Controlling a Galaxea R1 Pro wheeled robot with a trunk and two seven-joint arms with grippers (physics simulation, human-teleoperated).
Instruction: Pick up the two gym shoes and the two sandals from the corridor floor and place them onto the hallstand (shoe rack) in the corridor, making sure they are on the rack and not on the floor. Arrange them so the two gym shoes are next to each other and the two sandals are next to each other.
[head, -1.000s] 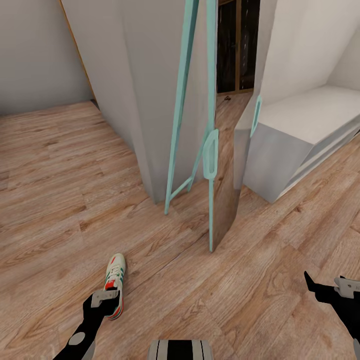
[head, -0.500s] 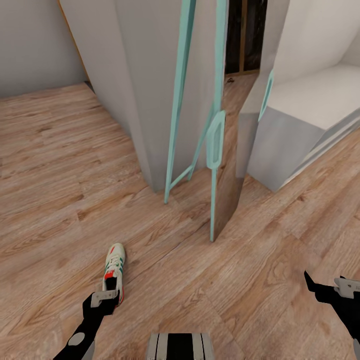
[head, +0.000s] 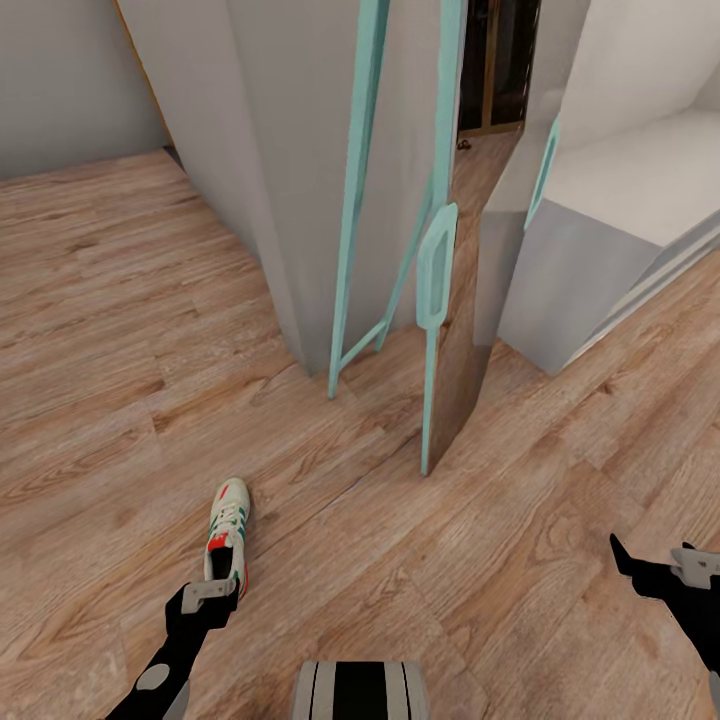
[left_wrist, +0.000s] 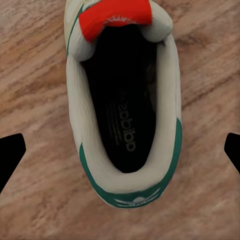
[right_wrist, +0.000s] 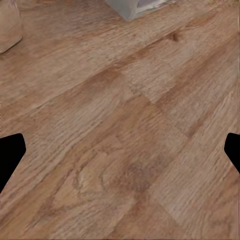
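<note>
One gym shoe (head: 228, 528), cream with green stripes and a red tongue patch, lies on the corridor floor (head: 120, 330) at the lower left. My left gripper (head: 211, 594) hangs open just above its heel end. In the left wrist view the shoe (left_wrist: 125, 115) lies between the two spread fingertips (left_wrist: 11, 155), which do not touch it. My right gripper (head: 655, 570) stands open and empty over bare planks at the lower right. The hallstand (head: 620, 200) is at the upper right. The sandals are out of view.
A teal-framed mirror (head: 436, 270) leans edge-on between a pale wall column (head: 270, 150) and the hallstand. A dark doorway (head: 495, 60) shows reflected in its glass. Open plank floor spreads left and right of the mirror's foot. The hallstand's corner (right_wrist: 134, 6) shows in the right wrist view.
The whole view has shifted, so the camera moved: shoe, mirror and hallstand sit higher in the picture. My left gripper, earlier over the shoe's rear half, now sits at its heel end.
</note>
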